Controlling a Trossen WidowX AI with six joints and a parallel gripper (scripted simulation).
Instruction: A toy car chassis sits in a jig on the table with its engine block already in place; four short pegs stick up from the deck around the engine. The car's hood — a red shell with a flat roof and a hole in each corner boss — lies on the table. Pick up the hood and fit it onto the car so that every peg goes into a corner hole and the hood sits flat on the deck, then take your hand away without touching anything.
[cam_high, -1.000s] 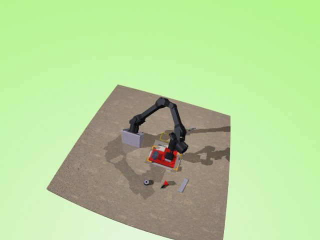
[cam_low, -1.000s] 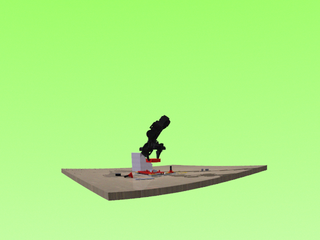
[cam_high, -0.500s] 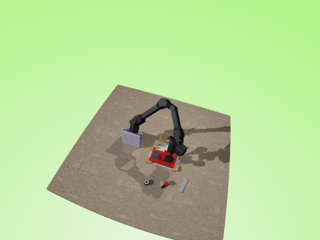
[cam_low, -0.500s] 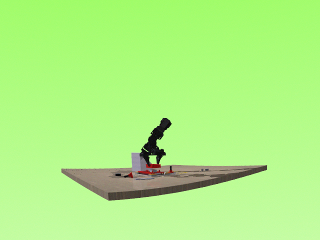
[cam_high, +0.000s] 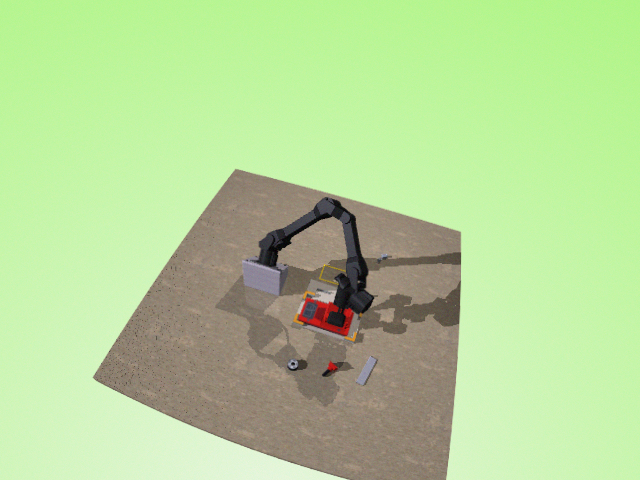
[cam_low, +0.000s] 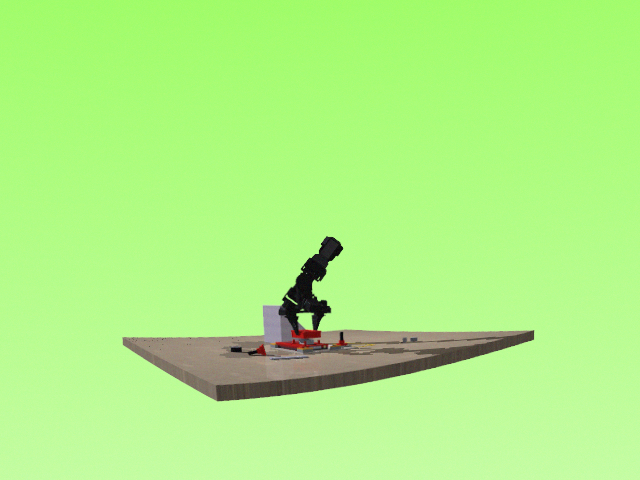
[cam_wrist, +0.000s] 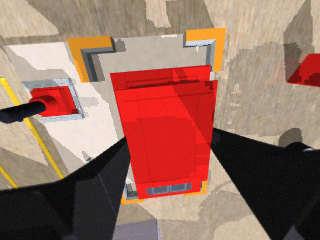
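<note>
The red hood (cam_low: 306, 335) (cam_wrist: 167, 125) is off the table, roof up, between the fingers. My gripper (cam_low: 306, 331) (cam_wrist: 168, 135) is shut on its two long sides. In the exterior view the hood hangs level, slightly above the red chassis (cam_high: 321, 313) (cam_low: 281, 344) (cam_wrist: 120, 79); a narrow gap shows, with the grey engine block and short red pegs in it. The chassis sits in the jig with orange corners (cam_high: 298, 320) (cam_wrist: 95, 42). In the wrist view the hood covers the engine and the pegs, so hole alignment cannot be seen. In the top view the gripper hides most of the hood.
A red piece with a black upright handle (cam_low: 341, 339) (cam_wrist: 60, 102) stands beside the jig, near a yellow outline (cam_wrist: 47, 151). A wheel (cam_high: 292, 364), a red and black part (cam_high: 331, 366) and a grey bar (cam_high: 367, 370) lie on the jig's other side.
</note>
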